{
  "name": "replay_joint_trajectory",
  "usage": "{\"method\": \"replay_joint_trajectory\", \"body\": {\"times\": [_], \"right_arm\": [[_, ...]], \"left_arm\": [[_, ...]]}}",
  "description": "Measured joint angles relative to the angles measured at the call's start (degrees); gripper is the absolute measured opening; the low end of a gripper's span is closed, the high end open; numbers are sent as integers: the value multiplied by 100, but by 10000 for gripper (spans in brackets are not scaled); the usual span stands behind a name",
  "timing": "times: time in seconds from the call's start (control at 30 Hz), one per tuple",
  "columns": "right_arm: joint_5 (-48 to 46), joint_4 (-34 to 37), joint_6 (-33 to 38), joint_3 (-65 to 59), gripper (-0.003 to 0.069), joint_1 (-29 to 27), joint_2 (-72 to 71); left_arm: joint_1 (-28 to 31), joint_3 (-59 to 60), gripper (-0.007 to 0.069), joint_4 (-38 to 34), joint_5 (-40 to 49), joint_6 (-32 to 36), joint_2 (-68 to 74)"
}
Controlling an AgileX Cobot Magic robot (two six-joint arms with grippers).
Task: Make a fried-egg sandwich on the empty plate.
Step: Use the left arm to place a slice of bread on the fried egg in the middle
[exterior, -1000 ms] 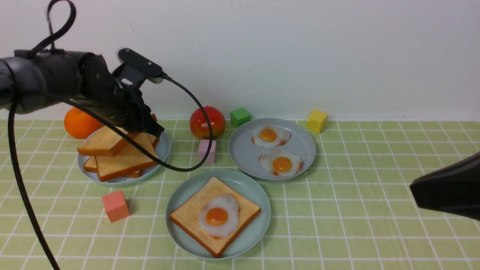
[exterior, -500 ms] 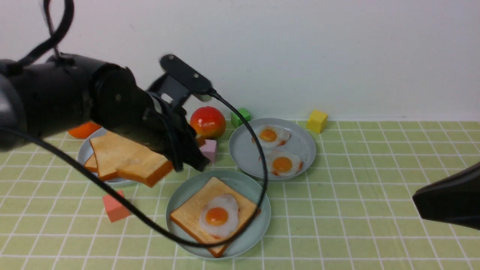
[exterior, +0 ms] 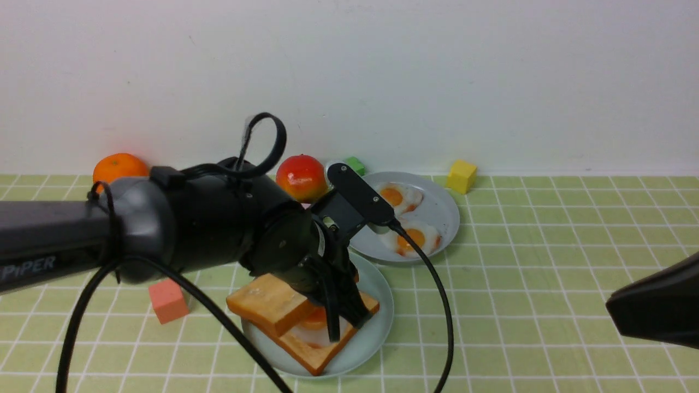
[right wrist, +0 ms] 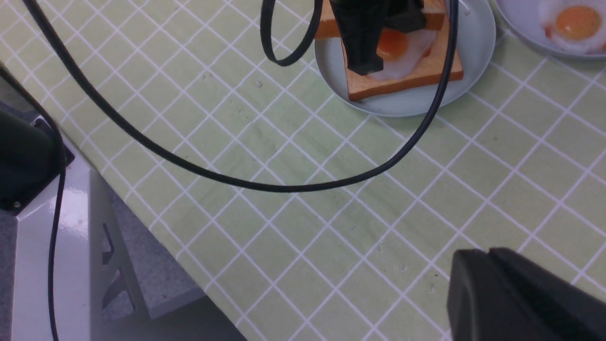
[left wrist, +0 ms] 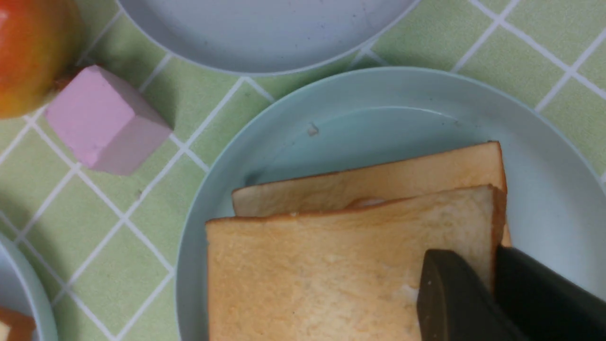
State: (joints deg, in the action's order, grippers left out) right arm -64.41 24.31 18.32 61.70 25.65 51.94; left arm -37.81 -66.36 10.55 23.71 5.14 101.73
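Clamping toast (exterior: 267, 303) above egg (right wrist: 402, 53), maybe touching: left tool (exterior: 347, 322).

The light is bright and even, seemingly from above. The shadow beside the pink cube (left wrist: 102, 123) is soft and short, and the pale green plate (left wrist: 378, 118) carries only a faint highlight. The white wall (exterior: 437, 82) turns a little grey toward the upper corners. In the front view the cable loop (exterior: 283, 139) is smeared on one side, and the right gripper (exterior: 614, 305) is a dark, unfocused shape without detail. In the left wrist view the upper toast slice (left wrist: 307, 274) is sharp, but the left gripper (left wrist: 478, 274) is blurred and black. The metal bracket (right wrist: 57, 222) shows glare.
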Motion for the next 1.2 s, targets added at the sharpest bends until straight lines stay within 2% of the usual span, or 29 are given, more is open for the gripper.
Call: {"method": "replay_joint_trajectory", "body": {"times": [0.53,0.67,0.87,1.0,1.2], "right_arm": [[-6,0,2,0,52,0,0],[-6,0,2,0,52,0,0],[-6,0,74,0,52,0,0],[-6,0,86,0,52,0,0],[-26,0,89,0,57,0,-17]], "left_arm": [[0,0,96,-252,-214,-18,106],[0,0,146,-303,-214,-18,106],[0,0,295,-686,-214,-18,106],[0,0,324,-745,-214,-18,106],[-30,-146,316,-785,182,-42,-194]]}}
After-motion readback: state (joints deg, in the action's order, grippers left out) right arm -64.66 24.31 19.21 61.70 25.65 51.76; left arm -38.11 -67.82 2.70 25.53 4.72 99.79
